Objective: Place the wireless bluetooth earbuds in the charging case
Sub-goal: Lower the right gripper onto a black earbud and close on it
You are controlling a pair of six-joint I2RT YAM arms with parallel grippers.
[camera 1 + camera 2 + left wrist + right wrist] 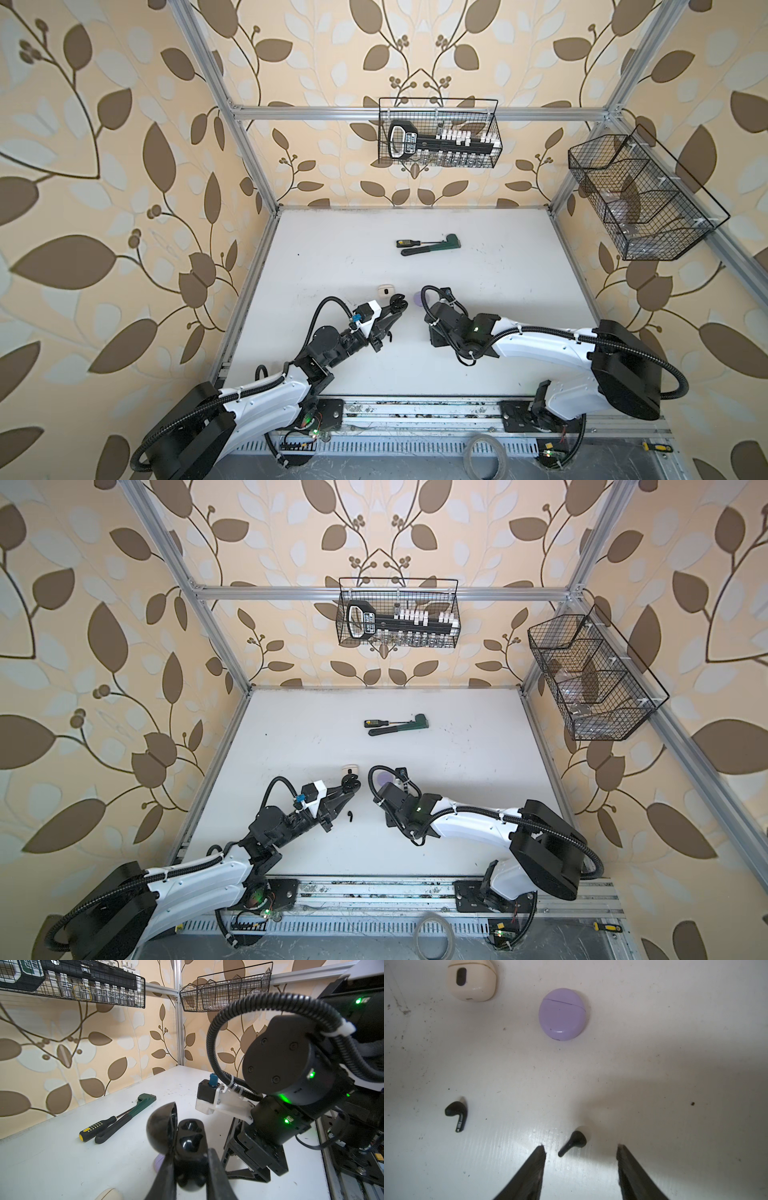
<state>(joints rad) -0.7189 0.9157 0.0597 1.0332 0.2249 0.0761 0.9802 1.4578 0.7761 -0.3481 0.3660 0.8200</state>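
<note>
In both top views the left claw [395, 311] grips the open black case [401, 301] just beside the lilac case [417, 298], toward the white case [385, 289]; one bud [351, 816] lies near the lilac case, on its robot side; the right claw is hidden there.

In the left wrist view both wells [188, 1126] of the black case look empty.

In the right wrist view the right claw [581, 1147] stands open astride a second bud [574, 1141] without touching it, on the lilac case's robot side; the lilac and white cases are shut, so their contents cannot be told.

My judgement: no black bud is seated; both are left to do.
</note>
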